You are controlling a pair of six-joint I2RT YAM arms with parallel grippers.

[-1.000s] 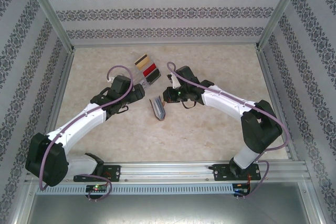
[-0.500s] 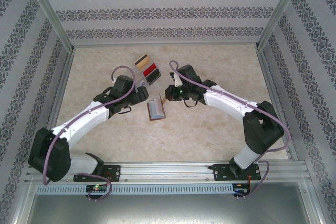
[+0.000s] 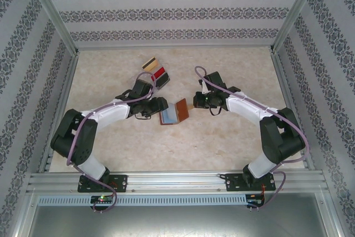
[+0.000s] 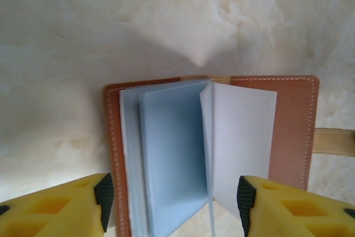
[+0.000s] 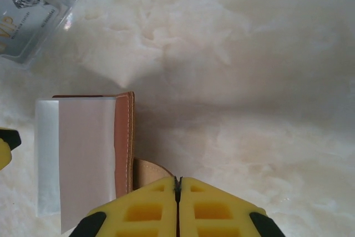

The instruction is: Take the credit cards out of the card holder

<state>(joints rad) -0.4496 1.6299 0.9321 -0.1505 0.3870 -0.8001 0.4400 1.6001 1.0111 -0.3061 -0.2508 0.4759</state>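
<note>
The brown leather card holder [image 3: 176, 110] lies open mid-table, its clear plastic sleeves [image 4: 172, 154] fanned up. In the left wrist view my left gripper [image 4: 172, 195] is open, with one fingertip on each side of the sleeves' near end and the brown cover [image 4: 289, 131] behind. My right gripper [image 5: 178, 181] is shut on the holder's tan strap [image 5: 145, 169], just right of the cover edge [image 5: 124, 137]. From above, the left gripper [image 3: 157, 106] and right gripper [image 3: 196, 104] flank the holder. Cards in a clear plastic case lie on the table behind it.
A clear plastic case with a printed card [image 5: 30, 18] lies beyond the holder in the right wrist view. The marble tabletop [image 3: 233, 142] is bounded by patterned walls and an aluminium frame [image 3: 177, 178] at the near edge.
The holder went from standing on edge to lying open, and shifted right with the right gripper. The left gripper reached in to the sleeves and its jaws narrowed.
</note>
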